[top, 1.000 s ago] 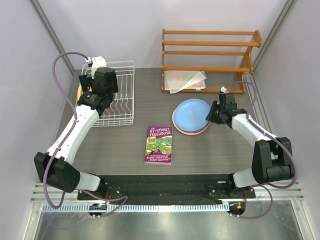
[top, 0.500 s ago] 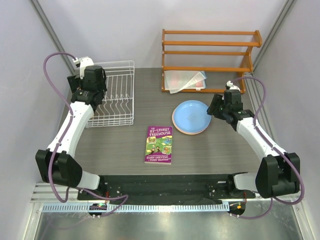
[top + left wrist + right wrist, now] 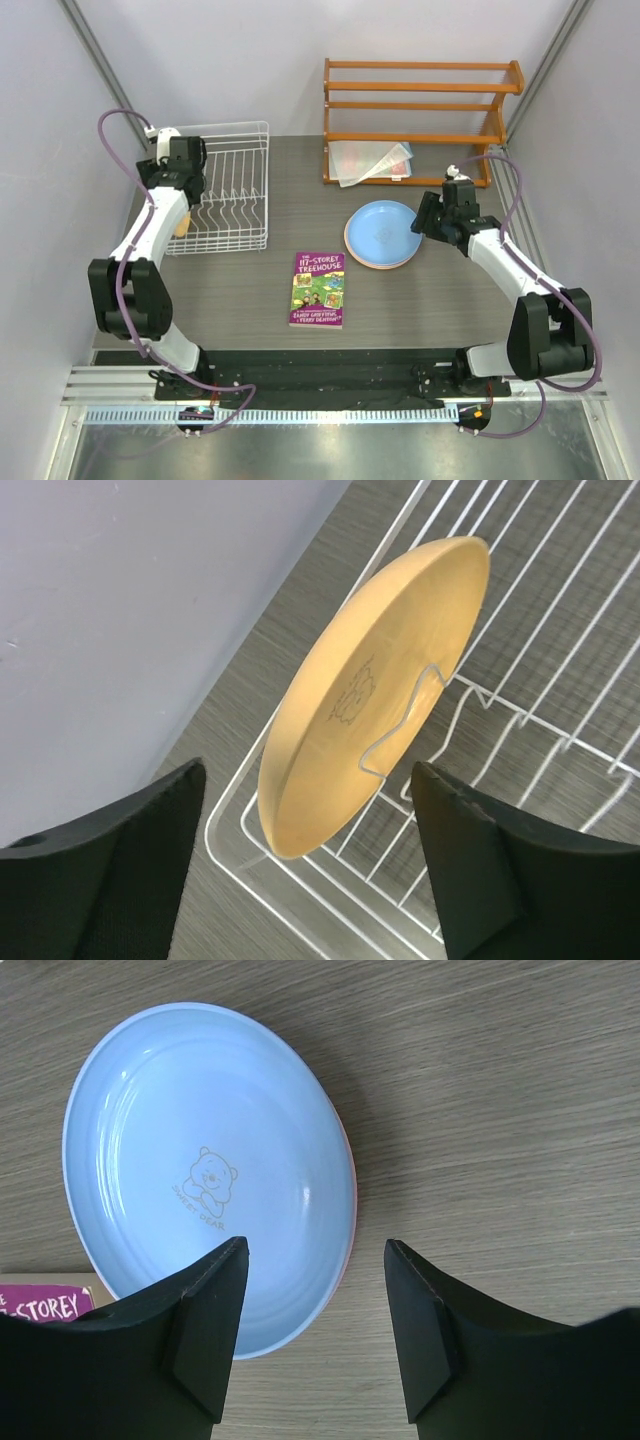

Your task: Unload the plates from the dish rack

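Note:
A yellow-orange plate [image 3: 360, 710] stands on edge between the prongs at the left end of the white dish rack [image 3: 541, 767]. My left gripper [image 3: 308, 790] is open just above it, one finger on each side, not touching. From above, the left gripper [image 3: 183, 190] hangs over the rack [image 3: 240, 215] and only a sliver of that plate [image 3: 181, 226] shows. The light blue plate [image 3: 383, 230] lies on the pink plate [image 3: 375, 266] on the table. My right gripper [image 3: 316, 1250] is open and empty over the blue plate's [image 3: 200, 1160] right rim; the pink rim [image 3: 351, 1185] peeks out. A second yellow-orange plate is not in view.
A purple book [image 3: 318, 289] lies at the table's middle front. The orange slatted shelf [image 3: 420, 110] stands at the back right with a clear flat item [image 3: 370, 160] under it. Grey walls close in the left and right sides.
My left gripper has shifted left across the rack to its left end, with the elbow folding back. My right gripper has drawn slightly back from the blue plate.

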